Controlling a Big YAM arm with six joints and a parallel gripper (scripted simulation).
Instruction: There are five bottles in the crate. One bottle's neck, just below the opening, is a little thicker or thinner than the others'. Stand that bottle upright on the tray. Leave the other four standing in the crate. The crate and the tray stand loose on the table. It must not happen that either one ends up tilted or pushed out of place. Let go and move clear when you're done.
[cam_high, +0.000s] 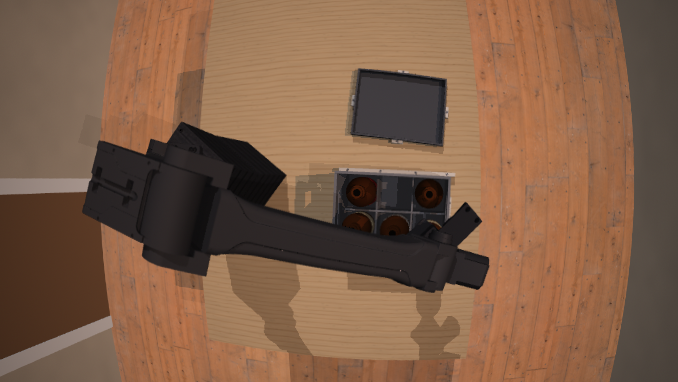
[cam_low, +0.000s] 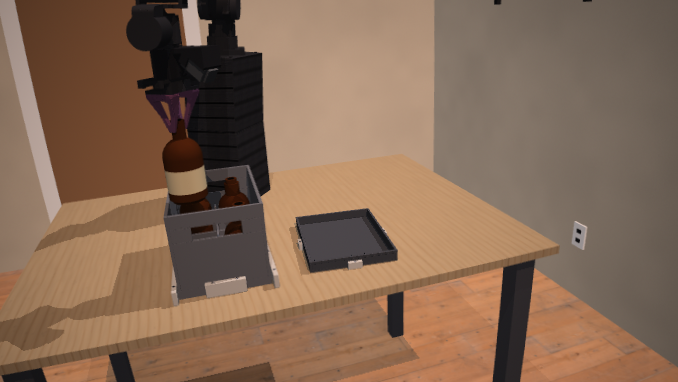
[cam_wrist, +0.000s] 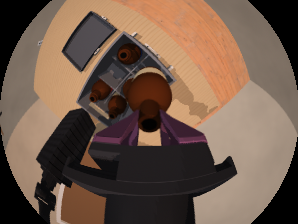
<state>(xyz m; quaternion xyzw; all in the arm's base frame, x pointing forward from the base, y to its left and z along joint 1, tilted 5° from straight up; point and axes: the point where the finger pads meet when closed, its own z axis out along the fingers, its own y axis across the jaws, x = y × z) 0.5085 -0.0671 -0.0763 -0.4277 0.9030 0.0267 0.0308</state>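
From where I stand, the lifted bottle hangs nearly upright over a corner of the crate, its base about at the rim. The gripper is closed on its neck. (Whether that neck is the odd one, I can't tell from here.) The other four bottles sit in their compartments below. Beside the crate, the tray waits with nothing on it.

The step in hand looks like the lift out. I'd raise it straight until the base clears both rim and neighbours, and only then swing across, gently, since a neck-only grip could let the body sway and a knock could shift the loose crate.
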